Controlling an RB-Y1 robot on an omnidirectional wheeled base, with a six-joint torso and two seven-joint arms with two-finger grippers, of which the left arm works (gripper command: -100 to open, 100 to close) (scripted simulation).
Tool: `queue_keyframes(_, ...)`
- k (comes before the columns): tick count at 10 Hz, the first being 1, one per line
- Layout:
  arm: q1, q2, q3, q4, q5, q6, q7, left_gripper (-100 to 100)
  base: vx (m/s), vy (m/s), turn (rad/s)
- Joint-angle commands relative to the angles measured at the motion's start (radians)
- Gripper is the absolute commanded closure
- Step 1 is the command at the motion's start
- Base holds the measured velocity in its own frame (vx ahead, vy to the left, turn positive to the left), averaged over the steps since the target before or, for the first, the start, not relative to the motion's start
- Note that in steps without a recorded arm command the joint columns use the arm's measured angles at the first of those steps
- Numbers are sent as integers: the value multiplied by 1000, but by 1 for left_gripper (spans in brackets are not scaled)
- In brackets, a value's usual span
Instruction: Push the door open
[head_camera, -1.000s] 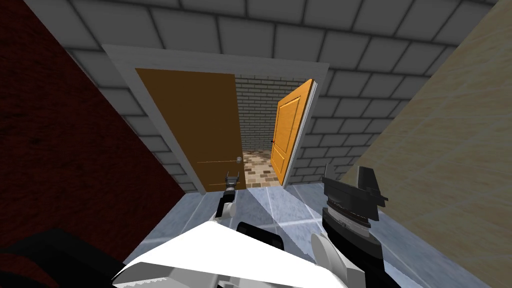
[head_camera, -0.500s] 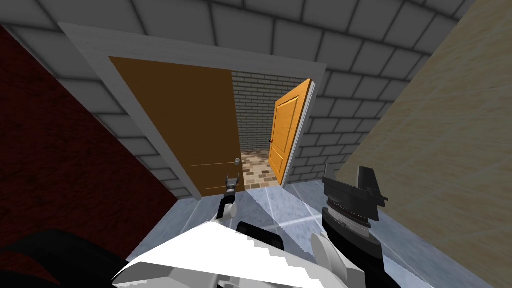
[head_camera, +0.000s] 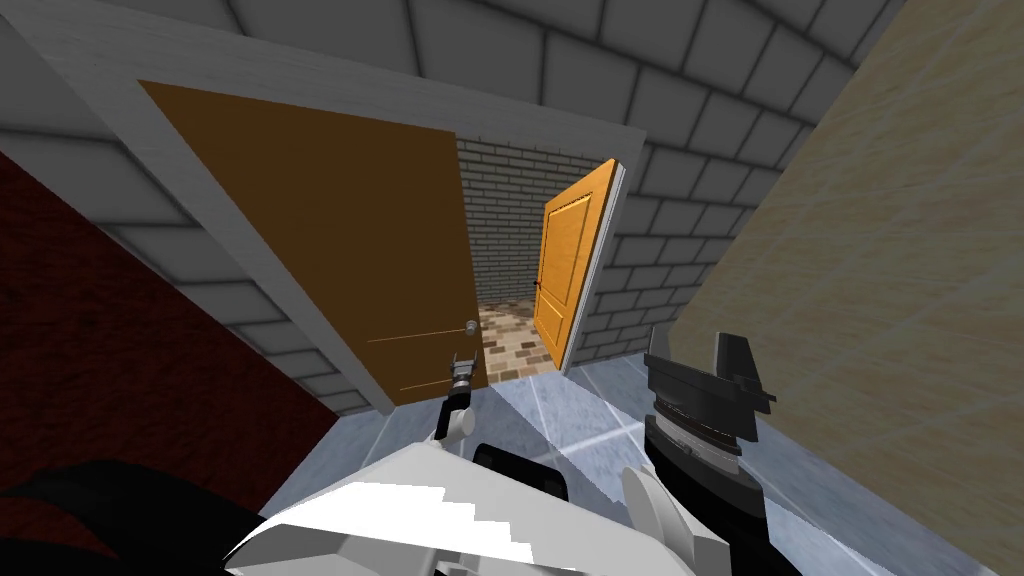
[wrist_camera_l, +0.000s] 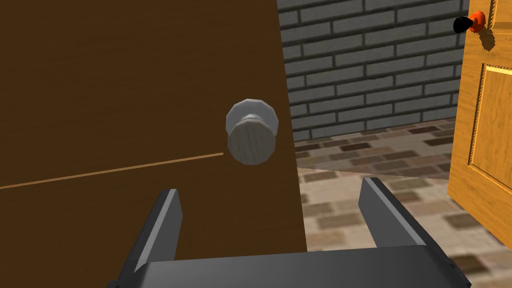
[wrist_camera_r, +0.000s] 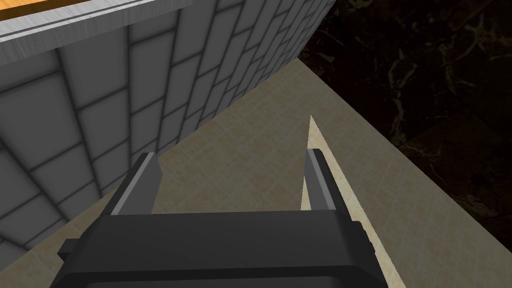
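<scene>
walls: grey block wall (head_camera: 720, 120) straight ahead, dark red wall (head_camera: 110, 340) on my left, beige wall (head_camera: 900, 300) on my right.
door frame: pale grey frame (head_camera: 400, 98) set into the block wall.
brown door: the dark brown door (head_camera: 330, 230) fills the left part of the frame and looks flat in it, free edge toward the middle. it's right in front of my left arm.
orange door: orange door (head_camera: 568, 260) on the right side of the frame, swung away from me, so there's a gap between the two.
gap: through it, a small-brick wall (wrist_camera_l: 360, 65) and a patchy brick floor (wrist_camera_l: 360, 165).
right gripper: right gripper (wrist_camera_r: 231, 153) held up on my right beside the beige wall, fingers spread, nothing in them.
left gripper: left gripper (wrist_camera_l: 271, 187) low at the brown door's free edge, fingers wide apart and empty. one is in front of the door face, the other past the edge. can't tell if it's touching the door.
knob: round grey knob (wrist_camera_l: 251, 131) near the free edge, just ahead of my left gripper, roughly between the finger lines, not gripped.
</scene>
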Motion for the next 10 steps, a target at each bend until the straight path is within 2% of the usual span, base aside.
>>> queue_keyframes(1,-11,-1,-8,35,24,-11,23,-100,55,96,-126)
queue_keyframes(4,-30,-1,-19,89,61,-27,57,-100,37,78,-91)
queue_keyframes(5,-42,-1,-26,123,85,-37,79,-100,46,72,-165)
queue_keyframes(6,-47,-1,-29,135,93,-40,86,-100,45,81,-91)
queue_keyframes(9,-71,-1,-42,204,141,-60,130,-100,46,87,-104)
queue_keyframes(10,-69,-1,-41,198,131,-59,124,-100,21,42,-18)
